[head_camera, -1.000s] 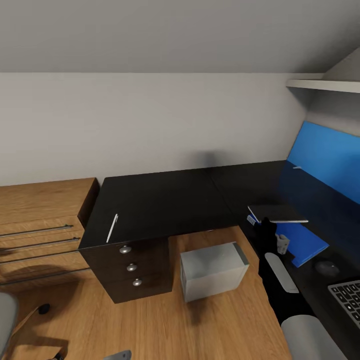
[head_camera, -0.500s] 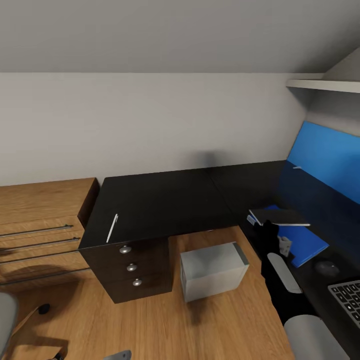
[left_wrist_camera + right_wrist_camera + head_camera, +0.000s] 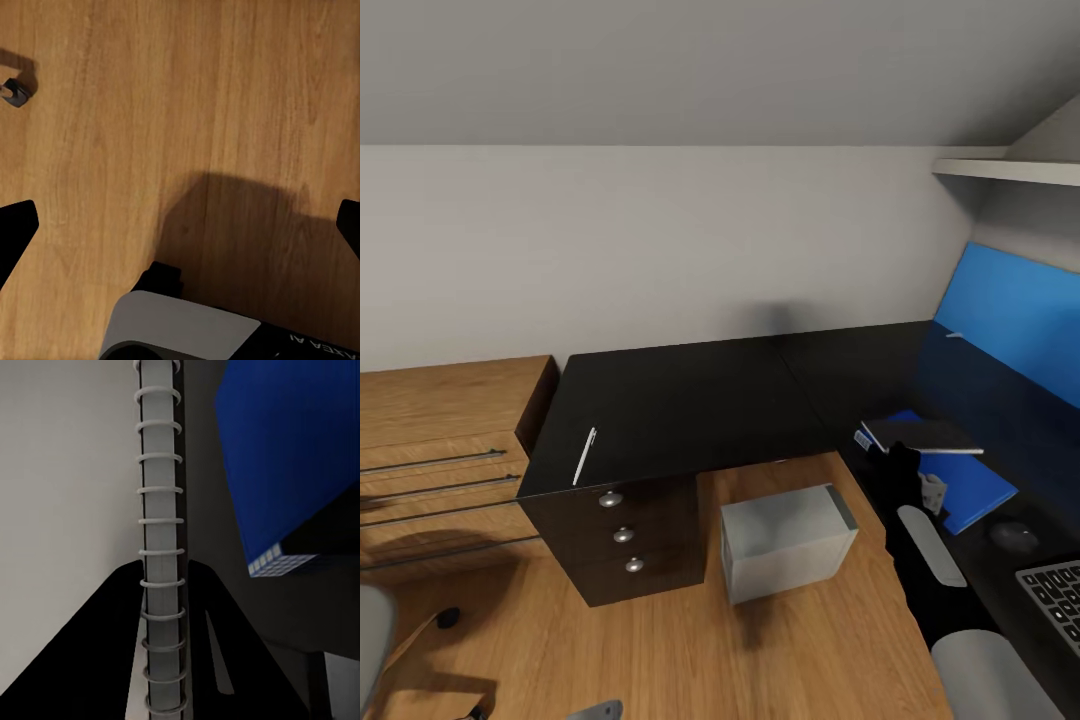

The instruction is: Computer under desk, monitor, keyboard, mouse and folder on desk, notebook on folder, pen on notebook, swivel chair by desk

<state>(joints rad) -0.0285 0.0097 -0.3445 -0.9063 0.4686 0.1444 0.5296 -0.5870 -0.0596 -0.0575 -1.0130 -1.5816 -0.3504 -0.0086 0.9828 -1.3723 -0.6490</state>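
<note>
The notebook (image 3: 922, 435) is thin, light and spiral-bound — stiff enough, I judge, to stay flat when pinched at one edge, but likely to swing or slip if the grip is loose, so the bound spine is the sensible place to hold it. In the right wrist view the coil of the spine (image 3: 161, 547) runs straight up between the two dark fingers (image 3: 97, 652), which stand close on either side: the right gripper (image 3: 905, 462) looks clamped on the notebook at that edge. The right arm reaches forward and up from the near right, holding the notebook level just above the far-left end of the folder (image 3: 960, 478), which lies on the desk (image 3: 690, 400). The pen (image 3: 585, 455) lies well apart, near the desk's left end. The left gripper (image 3: 180, 225) hangs spread wide over bare floor (image 3: 150, 90), holding nothing.
</note>
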